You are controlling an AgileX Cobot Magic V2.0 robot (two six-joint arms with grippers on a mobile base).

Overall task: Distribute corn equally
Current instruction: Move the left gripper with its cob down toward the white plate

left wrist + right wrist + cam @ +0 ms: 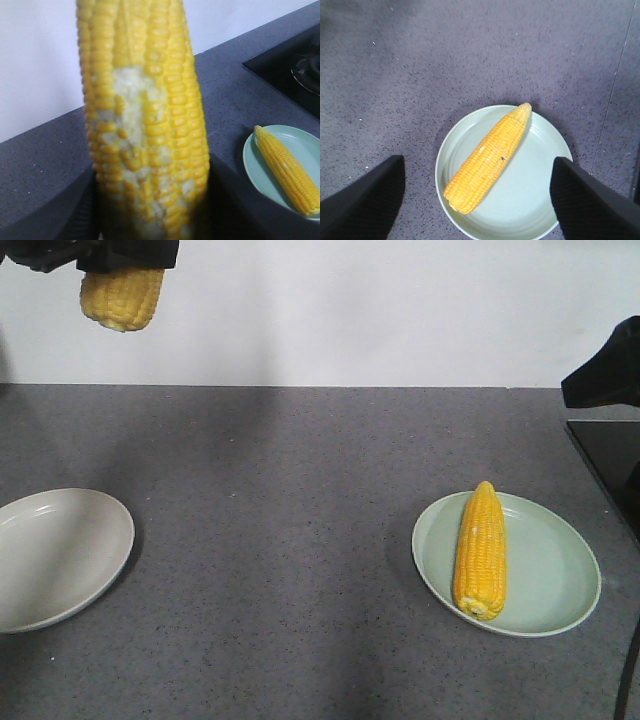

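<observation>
Dark speckled countertop (300,540) fills the front view below a pale wall, with a beige plate (50,555) bare at the left edge and a pale green plate (560,580) at the right. One corn cob (480,550) lies lengthwise on the green plate, tip away from the camera; a second cob (122,295) hangs high at top left, its upper part hidden in the left gripper (110,255), which is clamped around it. The right gripper (605,370) is seen only as a dark shape at the right edge. From the left wrist view, the held cob (145,125) fills the frame upright — a patch of bare, damaged kernels faces the lens — and the fingers themselves show dark at the bottom on either side of it, so the hold is plain. The green plate (255,165) and its cob (287,170) lie well apart, low right, beside a black hob (290,65). From the right wrist view, the right gripper (477,195) hovers above the green plate (545,190), fingers (365,200) spread wide on either side of the resting cob (490,157), touching nothing. The step in hand is judged to be delivery to the beige plate: the cob should be lowered over its centre, laid down flat rather than dropped on end, and released only once supported — so rolling off the rim is avoided.
</observation>
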